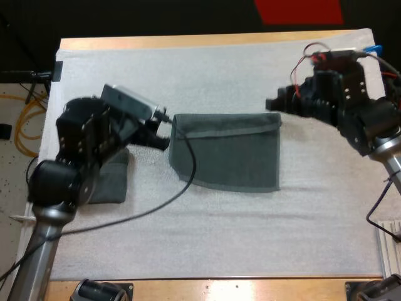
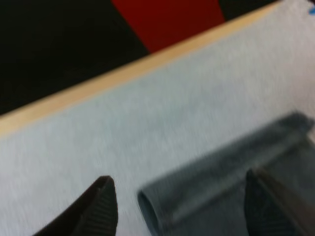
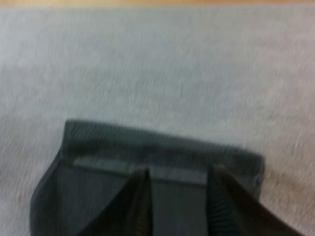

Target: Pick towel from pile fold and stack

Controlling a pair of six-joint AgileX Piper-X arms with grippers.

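The folded towel [image 1: 229, 153] lies flat in the middle of the white mat [image 1: 207, 81], between my two arms. My left jaws stand wide apart at its far corner on my left. In the left wrist view one finger [image 2: 98, 211] is over bare mat just outside the cloth and the other is over the towel, with the rounded fold of the corner lying between them. Nothing is pinched.

My right jaws are at the opposite far corner, on my right. They are apart too, by a narrower gap. In the right wrist view the towel's hem runs across just beyond the fingertips [image 3: 229, 211], and cloth shows through the gap between them. They seem to hover over the cloth rather than grip it, though I cannot tell whether the tips brush it.

The towel is dark grey-green, folded into a rough rectangle with a flat stitched hem band along its far edge. Its left end is a soft, rolled fold that looks open like a tube. Its near edge slants a little, and the surface lies smooth.

A second dark towel [image 1: 111, 183] sits on the mat on my left, apart from the first and mostly hidden under my left arm. The mat covers the wooden desk [image 1: 207, 41], whose edge shows along the far side.
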